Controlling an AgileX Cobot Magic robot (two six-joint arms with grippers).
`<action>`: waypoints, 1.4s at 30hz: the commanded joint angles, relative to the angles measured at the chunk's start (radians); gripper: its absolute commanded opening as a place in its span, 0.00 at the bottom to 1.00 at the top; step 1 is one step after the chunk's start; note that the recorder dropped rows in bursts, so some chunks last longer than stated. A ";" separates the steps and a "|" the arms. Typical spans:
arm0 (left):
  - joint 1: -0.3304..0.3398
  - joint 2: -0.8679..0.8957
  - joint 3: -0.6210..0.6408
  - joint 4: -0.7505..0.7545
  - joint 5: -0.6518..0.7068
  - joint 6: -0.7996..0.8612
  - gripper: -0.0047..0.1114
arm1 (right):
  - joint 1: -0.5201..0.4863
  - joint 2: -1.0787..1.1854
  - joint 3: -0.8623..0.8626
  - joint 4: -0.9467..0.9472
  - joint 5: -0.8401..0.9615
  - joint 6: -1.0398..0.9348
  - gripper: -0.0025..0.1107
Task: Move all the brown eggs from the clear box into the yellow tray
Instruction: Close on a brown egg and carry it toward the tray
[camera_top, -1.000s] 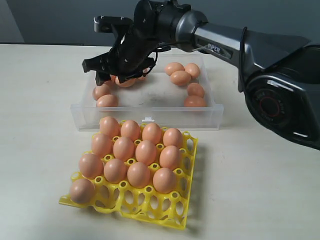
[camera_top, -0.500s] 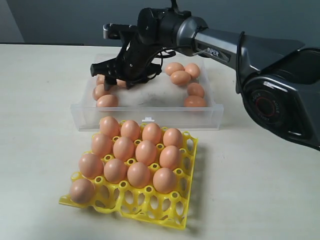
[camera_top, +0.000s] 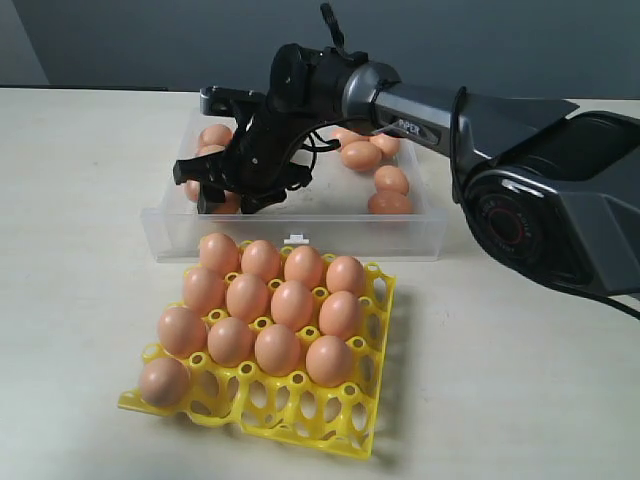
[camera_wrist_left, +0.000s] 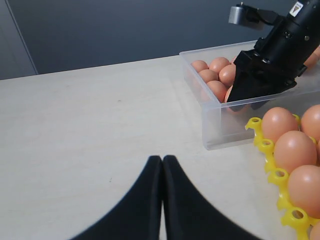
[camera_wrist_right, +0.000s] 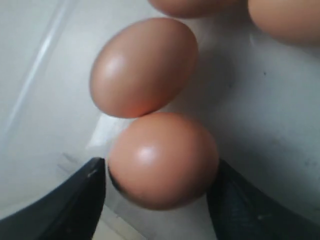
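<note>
Hard by the box's (camera_top: 300, 236) left wall, the right claw (camera_top: 228, 203) stands wide, released, straddling 1 egg (camera_wrist_right: 162, 157).

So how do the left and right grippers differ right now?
The left gripper is shut and empty; the right gripper is open, fingers either side of a brown egg. The left gripper sits over the table outside the clear box; the right gripper is down inside it. Both have black fingers.
</note>
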 joint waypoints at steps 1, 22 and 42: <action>-0.009 -0.005 0.004 0.000 -0.009 0.000 0.04 | -0.004 0.011 -0.005 0.007 -0.019 -0.009 0.53; -0.015 -0.005 0.004 0.000 -0.009 0.000 0.04 | -0.002 -0.041 -0.005 0.026 -0.080 -0.043 0.02; -0.039 -0.005 0.004 0.000 -0.009 0.000 0.04 | 0.276 -0.858 0.696 -0.135 -0.714 -0.174 0.02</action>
